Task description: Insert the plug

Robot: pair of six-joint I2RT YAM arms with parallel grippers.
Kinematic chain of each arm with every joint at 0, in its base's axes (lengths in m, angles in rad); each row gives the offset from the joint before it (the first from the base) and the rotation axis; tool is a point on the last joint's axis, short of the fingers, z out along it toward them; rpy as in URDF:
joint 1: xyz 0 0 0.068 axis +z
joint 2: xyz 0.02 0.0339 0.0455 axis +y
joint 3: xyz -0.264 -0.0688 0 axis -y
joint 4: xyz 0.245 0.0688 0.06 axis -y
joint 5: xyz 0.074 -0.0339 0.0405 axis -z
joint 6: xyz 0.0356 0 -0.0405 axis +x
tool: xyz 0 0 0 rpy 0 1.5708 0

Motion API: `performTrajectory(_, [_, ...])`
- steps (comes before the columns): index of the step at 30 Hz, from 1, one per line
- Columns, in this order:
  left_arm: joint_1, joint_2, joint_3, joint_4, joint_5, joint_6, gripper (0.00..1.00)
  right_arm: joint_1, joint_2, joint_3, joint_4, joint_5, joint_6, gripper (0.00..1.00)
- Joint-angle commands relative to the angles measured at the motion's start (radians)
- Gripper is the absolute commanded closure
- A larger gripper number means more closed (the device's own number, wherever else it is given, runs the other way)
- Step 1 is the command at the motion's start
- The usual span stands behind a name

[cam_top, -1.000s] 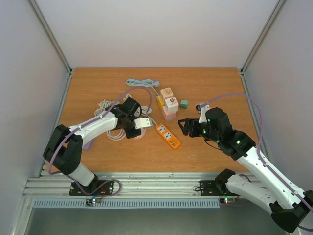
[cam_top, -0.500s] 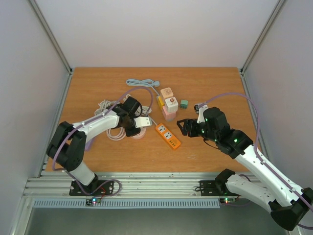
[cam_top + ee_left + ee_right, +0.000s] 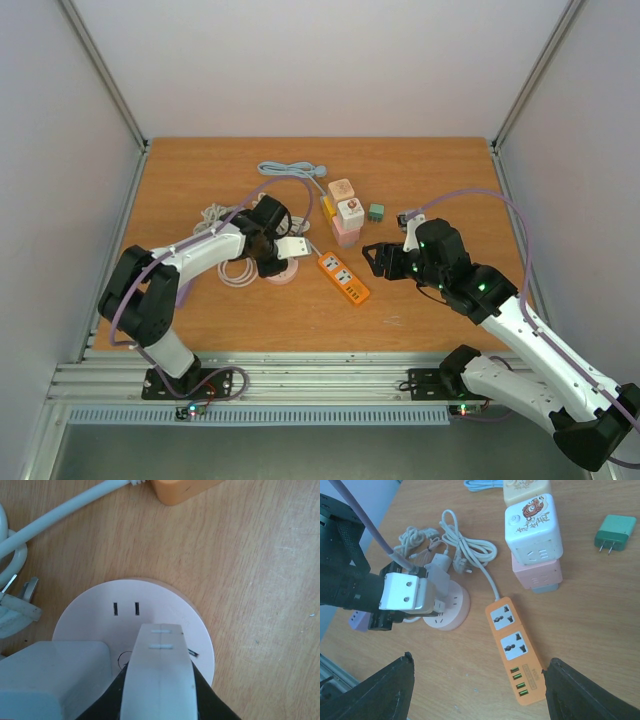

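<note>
My left gripper [image 3: 272, 260] is shut on a white plug [image 3: 159, 672] and holds it down against the top of a round pink socket hub [image 3: 150, 597], also seen from above [image 3: 283, 274]. The plug's body hides its prongs and the slots under it. A second white adapter [image 3: 50, 677] sits on the hub to the plug's left. In the right wrist view the hub [image 3: 451, 611] lies under the left gripper [image 3: 422, 607]. My right gripper [image 3: 378, 260] is open and empty, hovering over the orange power strip [image 3: 515, 647].
The orange power strip [image 3: 343, 277] lies between the arms. Stacked cube sockets [image 3: 345, 213] and a green adapter [image 3: 376, 211] stand behind it. White coiled cables [image 3: 214, 215] and a pale blue cable [image 3: 290, 169] lie at the back left. A purple item [image 3: 182, 294] lies near the left arm.
The left arm's elbow has swung slightly and the plug has settled closer onto the pink hub. The right gripper held still.
</note>
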Motion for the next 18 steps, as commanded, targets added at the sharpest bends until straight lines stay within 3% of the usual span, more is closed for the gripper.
performTrajectory(1, [0.001, 0.023, 0.016, -0.015, -0.014, 0.010, 1.00, -0.005, -0.013, -0.008, 0.001, 0.019, -0.015, 0.28])
performTrajectory(12, [-0.002, 0.025, 0.053, -0.121, 0.020, 0.031, 1.00, -0.006, -0.013, -0.005, -0.003, 0.031, -0.023, 0.28])
performTrajectory(18, [-0.003, 0.027, 0.048, -0.087, 0.028, 0.024, 1.00, -0.005, -0.007, -0.007, 0.003, 0.024, -0.023, 0.28])
